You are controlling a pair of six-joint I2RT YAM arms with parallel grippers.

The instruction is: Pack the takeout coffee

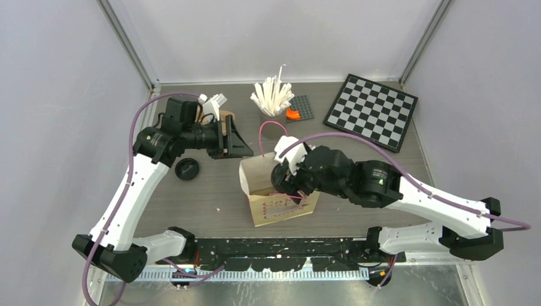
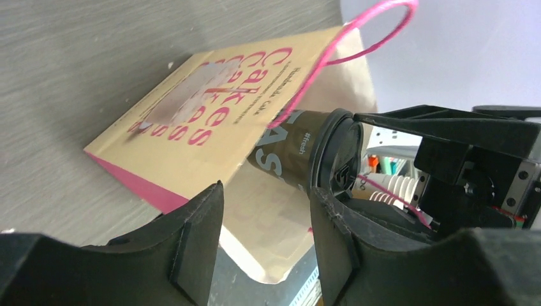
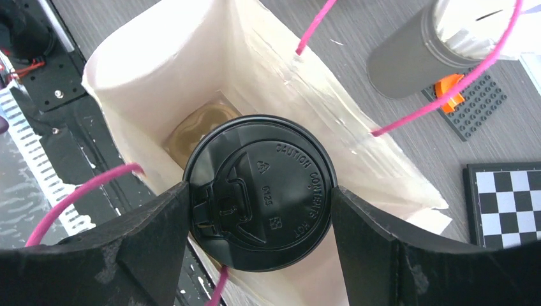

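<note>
A dark takeout coffee cup with a black lid (image 3: 258, 191) hangs over the open mouth of a tan paper bag (image 3: 166, 57), and my right gripper (image 3: 258, 210) is shut on its lid rim. In the bag's bottom lies a tan pulp tray (image 3: 204, 124). From the left wrist view the same cup (image 2: 306, 150) shows tilted at the bag's mouth (image 2: 185, 134). My left gripper (image 2: 265, 239) is open and empty, just left of the bag (image 1: 281, 207). A loose black lid lies on the table below the left gripper (image 1: 237, 145).
A grey cup of white sticks (image 1: 274, 99) stands behind the bag, beside a grey studded plate with an orange piece (image 1: 300, 108). A checkerboard (image 1: 372, 111) lies at the back right. The bag's pink handles (image 3: 472, 67) loop up around the right gripper.
</note>
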